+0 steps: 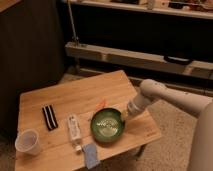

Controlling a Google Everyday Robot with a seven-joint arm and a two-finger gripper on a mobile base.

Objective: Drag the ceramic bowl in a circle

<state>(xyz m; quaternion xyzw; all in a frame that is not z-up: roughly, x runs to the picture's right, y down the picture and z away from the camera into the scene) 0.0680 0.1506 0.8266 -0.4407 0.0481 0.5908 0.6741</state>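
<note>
The ceramic bowl [106, 125], dark green with pale marks in its centre, sits on the front right part of the wooden table [65, 97]. My gripper [123, 118] comes in from the right on a white arm [165, 97] and meets the bowl's right rim. It is shut on that rim. The fingertips are partly hidden against the bowl's edge.
A small orange item [102, 104] lies just behind the bowl. To its left are a white bottle [74, 128], a black striped object [49, 117], a translucent cup [27, 142] and a blue sponge [90, 155]. The table's right edge is close to the bowl. Metal shelving [140, 55] stands behind.
</note>
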